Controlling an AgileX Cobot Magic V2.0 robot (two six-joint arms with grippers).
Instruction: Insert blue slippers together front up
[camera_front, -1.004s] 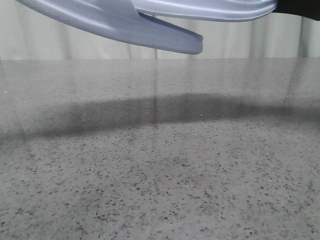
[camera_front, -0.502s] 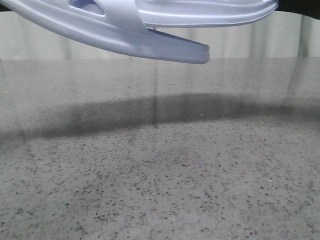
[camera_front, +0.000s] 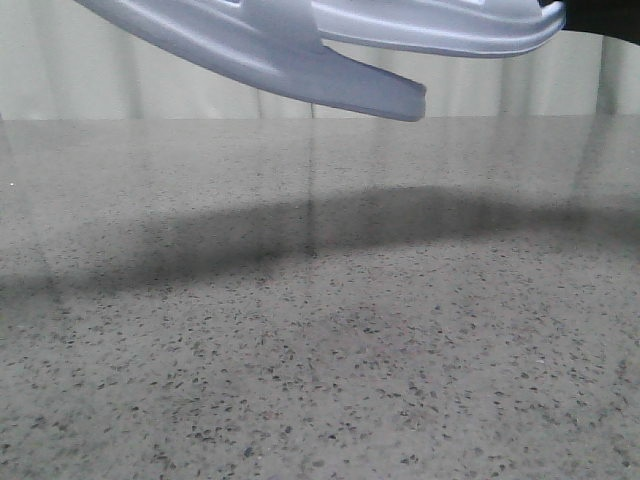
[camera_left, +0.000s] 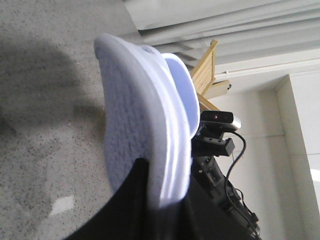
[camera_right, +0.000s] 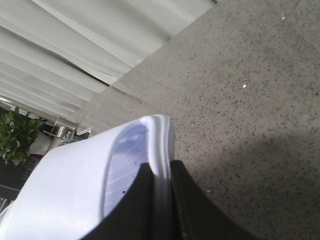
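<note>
Both blue slippers hung high above the grey speckled table, well clear of it, with only their shadow falling across the surface. In the front view one slipper overlapped the other, its end poking out lower, so the two seemed partly nested, though how deep one sat inside the other could not be told.

The left gripper was clamped on the edge of one slipper, its dark fingers pinching the sole rim on either side. The right gripper likewise pinched the rim of the other slipper, with a finger on each face.

The risks, as I judged them, came from the thin grip. Each slipper was held only at its rim, and soft foam could bend or twist out of the fingers if the arms pushed against each other off-axis. A skewed push might jam a strap against a sole and not slide in, or lever one slipper loose, and from that height it would drop and bounce on the table. Releasing one side too early could also let the pair sag apart
</note>
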